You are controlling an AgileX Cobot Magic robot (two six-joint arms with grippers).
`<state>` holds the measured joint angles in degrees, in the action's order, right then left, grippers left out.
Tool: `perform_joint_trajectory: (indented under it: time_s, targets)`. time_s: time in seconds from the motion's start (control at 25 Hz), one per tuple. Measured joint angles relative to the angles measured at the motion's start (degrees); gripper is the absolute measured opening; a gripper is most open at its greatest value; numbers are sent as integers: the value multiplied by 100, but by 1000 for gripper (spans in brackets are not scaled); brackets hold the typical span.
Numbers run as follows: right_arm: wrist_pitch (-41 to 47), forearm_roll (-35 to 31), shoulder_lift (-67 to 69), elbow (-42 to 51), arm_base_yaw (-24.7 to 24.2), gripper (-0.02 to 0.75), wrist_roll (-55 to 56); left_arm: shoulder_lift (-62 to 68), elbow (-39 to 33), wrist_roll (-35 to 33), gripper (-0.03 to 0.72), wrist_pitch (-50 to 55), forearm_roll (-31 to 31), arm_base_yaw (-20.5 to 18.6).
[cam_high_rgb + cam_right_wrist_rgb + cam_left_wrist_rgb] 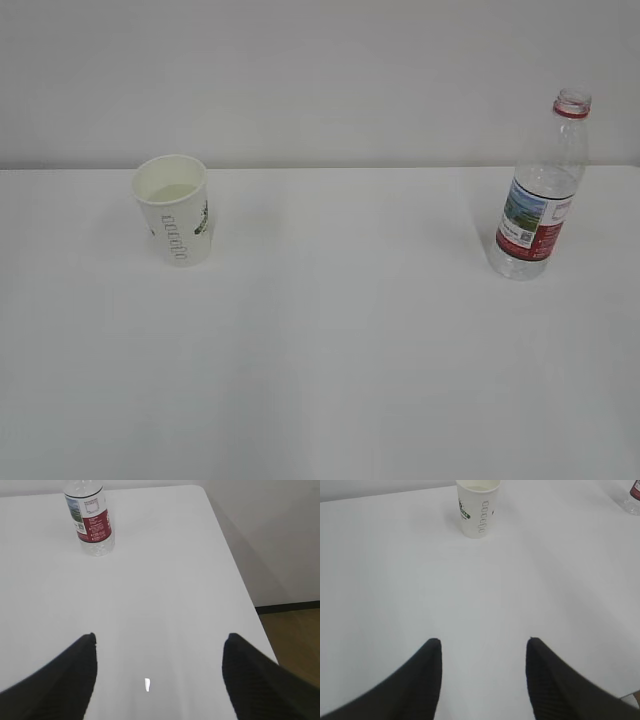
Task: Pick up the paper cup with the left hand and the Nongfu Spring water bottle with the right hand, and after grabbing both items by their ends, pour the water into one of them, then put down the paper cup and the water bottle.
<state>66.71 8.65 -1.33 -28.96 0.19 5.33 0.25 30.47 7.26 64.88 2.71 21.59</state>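
Note:
The white paper cup (177, 208) stands upright at the table's back left, with liquid inside; the left wrist view shows the cup (478, 507) far ahead. The uncapped Nongfu Spring water bottle (540, 190) stands upright at the back right, and the bottle (90, 517) sits far ahead in the right wrist view. My left gripper (484, 641) hangs open over bare table, well short of the cup, nothing between its fingers. My right gripper (160, 636) is open wider, also empty, well short of the bottle. Neither arm appears in the exterior view.
The white table (340, 350) ends at a pale wall behind. Its right edge (240, 580) drops to a wooden floor (295, 635) close to the right gripper. The bottle's base (632, 500) shows at the left wrist view's top right corner.

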Motion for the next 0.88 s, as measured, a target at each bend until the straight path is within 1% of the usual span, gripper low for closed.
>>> perform_joint_trajectory:
  time_s: [0.88]
  targets:
    - [-30, 0, 0, 10, 0, 587, 0, 0, -28, 0, 401, -95, 0, 0]
